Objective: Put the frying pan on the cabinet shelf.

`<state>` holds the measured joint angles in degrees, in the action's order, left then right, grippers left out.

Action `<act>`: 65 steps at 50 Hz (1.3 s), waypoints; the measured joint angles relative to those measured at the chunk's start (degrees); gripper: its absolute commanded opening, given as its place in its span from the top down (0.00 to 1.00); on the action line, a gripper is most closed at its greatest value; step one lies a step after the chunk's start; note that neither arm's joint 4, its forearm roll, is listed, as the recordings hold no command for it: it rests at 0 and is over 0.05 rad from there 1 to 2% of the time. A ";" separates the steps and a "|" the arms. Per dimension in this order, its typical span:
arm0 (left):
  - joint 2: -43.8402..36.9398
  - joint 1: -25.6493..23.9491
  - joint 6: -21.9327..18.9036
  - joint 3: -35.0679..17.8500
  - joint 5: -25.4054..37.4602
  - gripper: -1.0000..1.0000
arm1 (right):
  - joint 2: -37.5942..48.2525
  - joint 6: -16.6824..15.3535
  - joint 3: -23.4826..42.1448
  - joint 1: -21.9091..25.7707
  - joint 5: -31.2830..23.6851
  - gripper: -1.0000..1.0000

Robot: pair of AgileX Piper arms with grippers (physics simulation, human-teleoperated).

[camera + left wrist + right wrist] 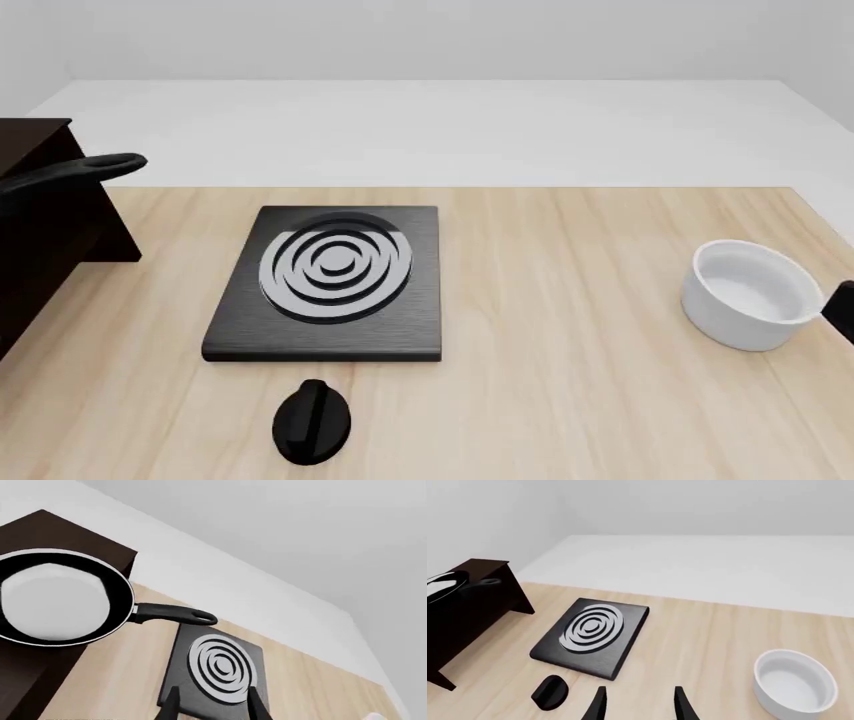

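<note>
— Looking through the left wrist view, we see the frying pan [57, 597] sitting on top of the cabinet shelf [63, 532], its pale glossy inside facing up and its long black handle sticking out past the cabinet's edge, over the table [127, 665].

— And in the front view we only catch that handle, don't we?

— Yes, the frying pan [80, 172] shows there as a dark rounded handle poking out from the left edge, above the cabinet shelf [54, 225]. The round body of the pan is cut off by the frame.

— What about our left gripper [213, 705]?

— We see its two dark fingers [171, 705] spread apart with nothing between them, well clear of the pan. Beyond them lies the stove plate [217, 667] with its grey rings.

— And the right gripper [637, 702]?

— Its fingers [598, 702] are likewise released and empty, hanging above the table [694, 645]. From that view we make out the stove plate [590, 635] ahead, the small black knob [550, 691] just in front of it, and the white bowl [795, 684] off to the right side of the table.

— Do we see either arm in the front view?

— Only a dark sliver at the right edge, beside the white bowl [751, 293]; we cannot tell what part it is. The stove plate [334, 280] lies mid-table with the knob [311, 421] near its front edge, apart from it.
</note>
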<state>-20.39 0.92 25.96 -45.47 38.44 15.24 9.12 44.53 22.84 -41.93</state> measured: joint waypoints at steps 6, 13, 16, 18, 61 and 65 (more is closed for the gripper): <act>0.06 -0.30 -2.74 -0.25 1.42 0.00 | -0.71 0.32 -0.60 -0.02 0.42 0.00; 1.04 -0.83 -5.74 0.00 3.43 0.00 | -1.67 0.59 -1.18 -0.43 0.53 0.00; 1.85 -1.10 -6.73 0.01 4.46 0.00 | -2.04 0.54 -1.40 -0.65 0.55 0.00; 2.44 -1.26 -7.36 0.01 5.10 0.00 | -2.26 0.50 -1.54 -0.78 0.54 0.00; 13.04 -2.36 -13.17 -5.23 17.42 0.00 | -9.27 -4.31 6.35 -10.88 -12.12 0.00; 13.39 -2.31 -13.49 -6.28 18.71 0.00 | -8.93 -5.17 8.45 -11.79 -13.83 0.00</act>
<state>-7.00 -1.39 12.47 -51.75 57.15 6.32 3.95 52.97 11.05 -55.76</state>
